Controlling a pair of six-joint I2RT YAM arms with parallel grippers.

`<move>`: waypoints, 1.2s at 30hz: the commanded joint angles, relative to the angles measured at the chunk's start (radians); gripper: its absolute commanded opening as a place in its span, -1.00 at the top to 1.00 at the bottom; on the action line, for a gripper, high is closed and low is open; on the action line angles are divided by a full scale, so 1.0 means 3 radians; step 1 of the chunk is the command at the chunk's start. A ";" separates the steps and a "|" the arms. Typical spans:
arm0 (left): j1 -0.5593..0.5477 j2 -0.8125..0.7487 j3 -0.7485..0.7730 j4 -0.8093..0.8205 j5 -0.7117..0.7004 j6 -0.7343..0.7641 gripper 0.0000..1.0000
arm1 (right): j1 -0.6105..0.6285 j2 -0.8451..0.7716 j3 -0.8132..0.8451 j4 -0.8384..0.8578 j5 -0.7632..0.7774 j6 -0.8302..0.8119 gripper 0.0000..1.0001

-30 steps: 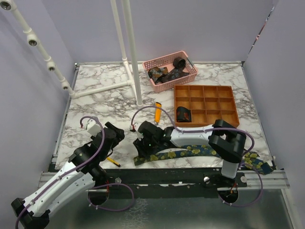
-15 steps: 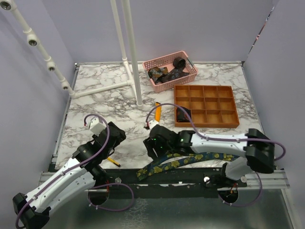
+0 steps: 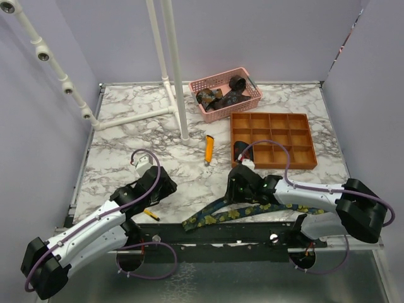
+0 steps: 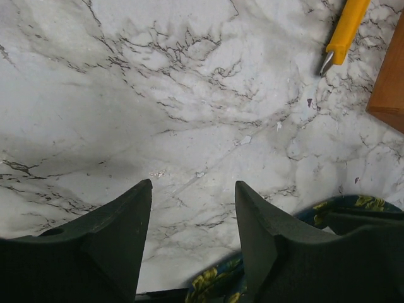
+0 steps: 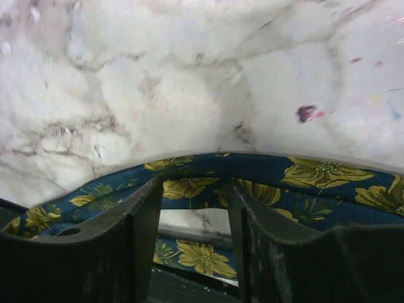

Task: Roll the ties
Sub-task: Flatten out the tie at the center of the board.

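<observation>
Compared with a second ago, the left gripper [image 3: 164, 186] has been carried forward and to the right over the marble table [image 3: 126, 139]. The flowered tie [image 3: 240, 213] has been dragged. Its left end is now nearer the table's front edge, and its length is bowed along that edge. The right gripper [image 3: 238, 183] has been drawn from the table's middle toward the right. Its arm, reaching further left before, is now drawn back.

In the left wrist view, the left fingers [image 4: 123, 221] are seen parted about halfway, and marble and a part of the tie are seen between them. A part of the tie lies just beside the right-hand finger. The orange-yellow utility knife [image 3: 208, 149] lies well apart.

In the right wrist view, the right fingers [image 5: 142, 218] are likewise held apart. The tie runs crosswise at their tips, and a second fold shows in the gap. No clamping of the cloth is seen.

Further right, a coiled tie [image 3: 243, 151] sits in a front-left compartment of the brown tray [image 3: 271, 114]. More ties [image 3: 221, 98] are piled in the pink basket [image 3: 235, 107] behind.
</observation>
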 commanded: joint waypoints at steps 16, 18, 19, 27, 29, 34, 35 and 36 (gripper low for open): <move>-0.0902 0.0356 0.0287 0.0557 -0.0122 0.0673 -0.07 | -0.1188 -0.0382 0.0129 -0.0394 -0.0315 -0.0674 -0.19; -0.1143 0.0495 0.0328 0.0663 -0.0267 0.0781 -0.09 | -0.1101 -0.0413 0.0167 -0.0461 -0.0297 -0.0700 -0.17; -0.1238 0.0580 0.0354 0.0724 -0.0309 0.0844 -0.13 | -0.1070 -0.0414 0.0167 -0.0478 -0.0306 -0.0712 -0.15; -0.1385 0.1680 0.0796 0.0891 -0.0380 0.1108 -0.18 | -0.0901 -0.0661 0.0002 -0.0377 -0.0363 -0.0734 0.02; -0.1383 0.1901 0.0882 0.0886 -0.0365 0.1138 -0.16 | -0.0888 -0.0677 -0.0022 -0.0371 -0.0381 -0.0719 0.03; -0.1356 0.2176 0.0912 0.0891 -0.0407 0.1061 -0.01 | -0.0822 -0.0722 -0.0027 -0.0428 -0.0364 -0.0680 0.00; -0.1343 0.2196 0.0889 0.0888 -0.0421 0.1032 0.03 | -0.0803 -0.0713 -0.0017 -0.0466 -0.0341 -0.0682 -0.02; -0.1327 0.2206 0.0862 0.0882 -0.0440 0.0995 0.08 | -0.0778 -0.0690 0.0004 -0.0512 -0.0319 -0.0694 -0.05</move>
